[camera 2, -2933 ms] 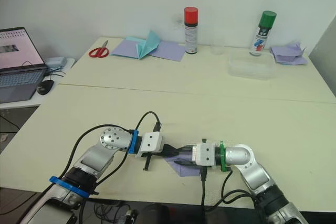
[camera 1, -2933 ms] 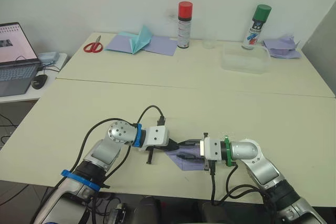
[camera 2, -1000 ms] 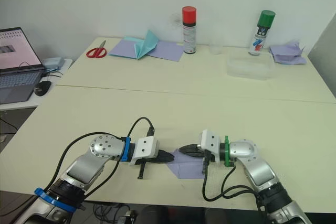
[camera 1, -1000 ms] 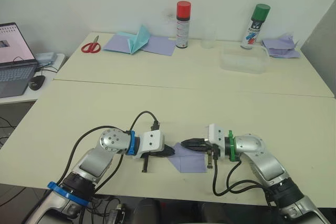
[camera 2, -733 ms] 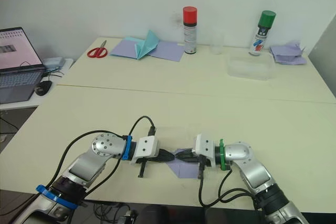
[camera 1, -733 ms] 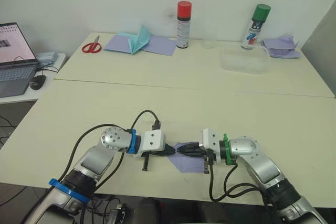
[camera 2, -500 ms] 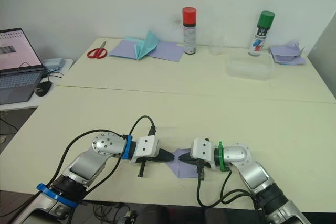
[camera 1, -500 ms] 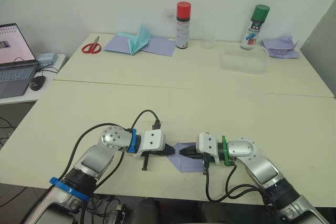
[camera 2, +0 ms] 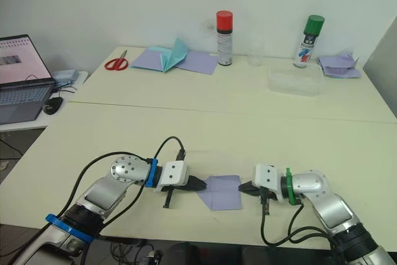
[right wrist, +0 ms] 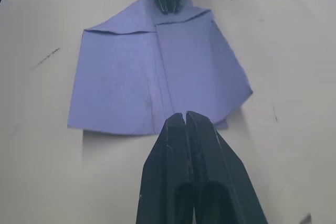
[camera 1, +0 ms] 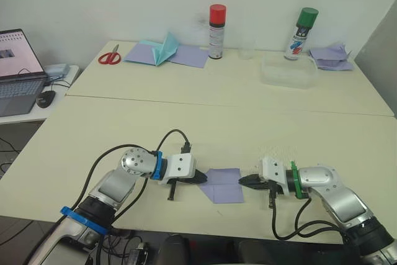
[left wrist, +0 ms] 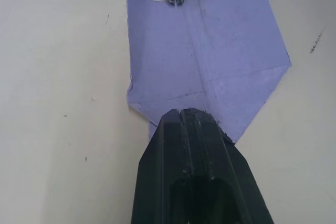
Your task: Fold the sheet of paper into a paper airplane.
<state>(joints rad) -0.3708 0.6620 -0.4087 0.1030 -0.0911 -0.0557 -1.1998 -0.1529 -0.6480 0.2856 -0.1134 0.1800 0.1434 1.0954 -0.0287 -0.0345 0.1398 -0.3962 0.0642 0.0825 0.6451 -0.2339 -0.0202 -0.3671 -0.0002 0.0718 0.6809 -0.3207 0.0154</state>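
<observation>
The sheet of paper (camera 1: 222,185) lies flat on the near part of the cream table (camera 1: 260,122), directly between the two grippers, partly folded with one end drawn to a point and a long crease down its middle. The left gripper (camera 1: 200,179) rests at that pointed end with its two black fingers pressed together; the head views leave open whether the tip touches the paper, while the left wrist view shows the closed tip (left wrist: 181,113) lying over the paper's point, with nothing visibly caught between the fingers. The right gripper (camera 1: 243,180) sits just beside the opposite, squarer edge, its fingers also pinched together; from the right wrist view the tip (right wrist: 186,116) overlaps that edge, though whether it presses on it or stands just off it cannot be told. Each wrist view also catches the other gripper's closed tip at the far edge of the sheet, and brings out the creases and layered flaps that the head views show only faintly. Well beyond both grippers, along the back of the table, stand a red-capped spray can (camera 1: 217,30) and a green-capped spray can (camera 1: 302,32), with a clear plastic tray (camera 1: 287,72), red-handled scissors (camera 1: 110,58), a teal paper plane (camera 1: 162,47) on flat lavender sheets, and a crumpled lavender paper pile (camera 1: 332,56).
</observation>
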